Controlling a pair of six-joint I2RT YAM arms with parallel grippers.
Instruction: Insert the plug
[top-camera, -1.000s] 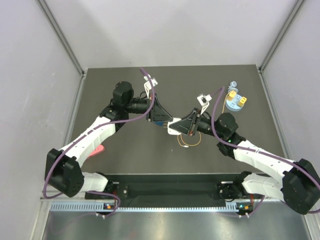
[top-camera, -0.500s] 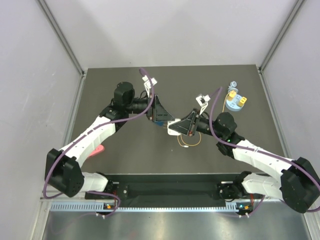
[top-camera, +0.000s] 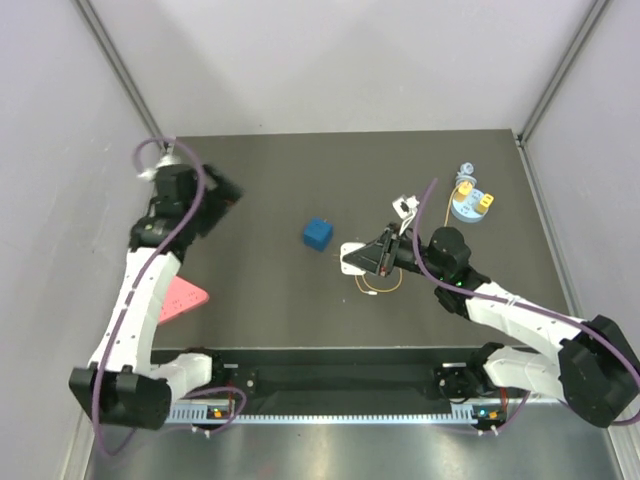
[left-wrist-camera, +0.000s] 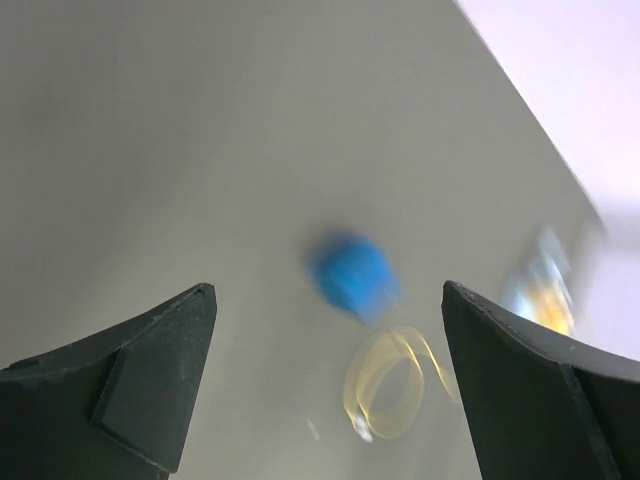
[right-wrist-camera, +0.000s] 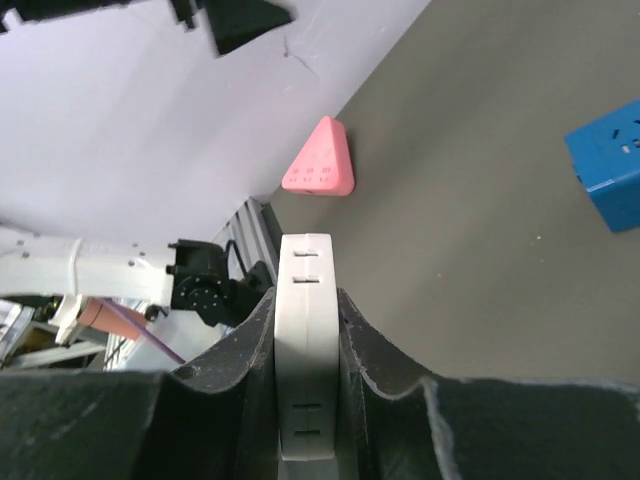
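My right gripper (top-camera: 358, 258) (right-wrist-camera: 305, 295) is shut on a flat white block with small slots (right-wrist-camera: 305, 340) (top-camera: 350, 258), held high above the table's middle. A thin yellow cable loop (top-camera: 380, 285) (left-wrist-camera: 390, 385) lies under that gripper. Two small yellow blocks (top-camera: 472, 195) sit on a blue round holder (top-camera: 470, 212) at the back right. They are too small to tell which is the plug. My left gripper (top-camera: 225, 190) (left-wrist-camera: 327, 289) stands wide open and empty near the back left. A blue cube (top-camera: 318, 234) (left-wrist-camera: 352, 275) (right-wrist-camera: 610, 175) rests alone left of the white block.
A pink wedge (top-camera: 182, 298) (right-wrist-camera: 320, 160) lies at the left edge of the dark table (top-camera: 270, 300). Pale walls close in on both sides and at the back. The arms' bases and a black rail (top-camera: 340, 380) line the near edge.
My left gripper opened beside the blue cube and the arm swung away to the back left, leaving the cube on the table. The right gripper kept its hold and barely moved.
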